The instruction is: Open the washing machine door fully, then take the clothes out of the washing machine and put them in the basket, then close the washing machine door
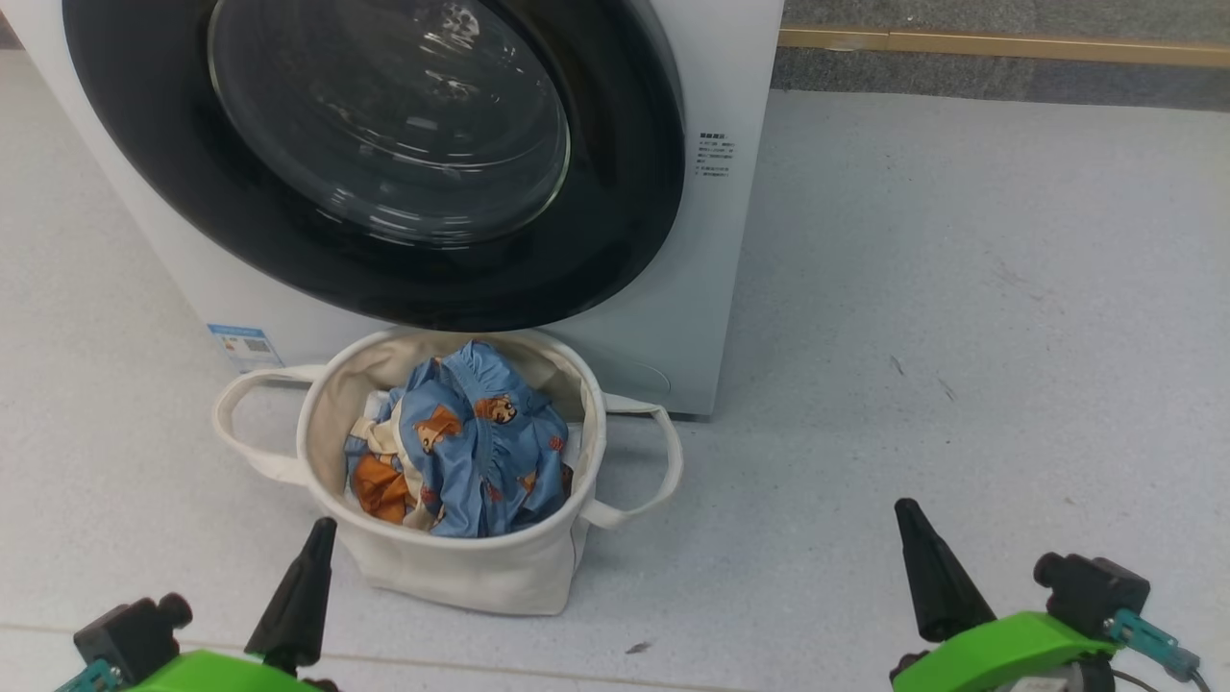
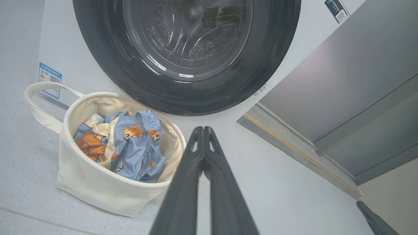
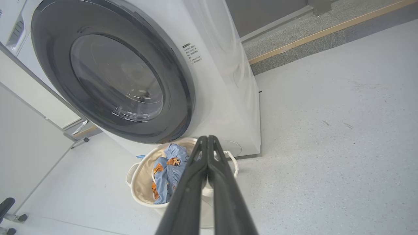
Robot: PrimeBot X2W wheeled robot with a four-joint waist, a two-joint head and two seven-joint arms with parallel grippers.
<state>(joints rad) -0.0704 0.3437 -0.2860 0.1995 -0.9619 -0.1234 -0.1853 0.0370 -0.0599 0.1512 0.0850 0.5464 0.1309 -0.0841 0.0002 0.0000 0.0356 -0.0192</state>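
The basket (image 1: 461, 567) stands on the floor (image 1: 961, 336) with the clothes (image 1: 471, 442) bunched inside it. Just behind it is the machine (image 1: 735, 240), whose door (image 1: 384, 163) seems closed, though glare blurs the seam. The left gripper (image 2: 203, 130) hangs near the basket's front left, fingers pressed together, empty. The right gripper (image 3: 207, 138) is well to the basket's right, likewise pinched together on nothing.

A staged laundry corner in what looks like a test room or showroom rather than a home.
A white washing machine (image 1: 735, 240) stands free on a wide, speckled grey floor (image 1: 961, 288) with a cloth basket (image 1: 461, 572) before it. Nearby are a plain partition panel (image 3: 23, 137) on a wheeled foot and a grey ledge (image 1: 961, 75) with a wood-coloured edge strip (image 1: 1009, 44).
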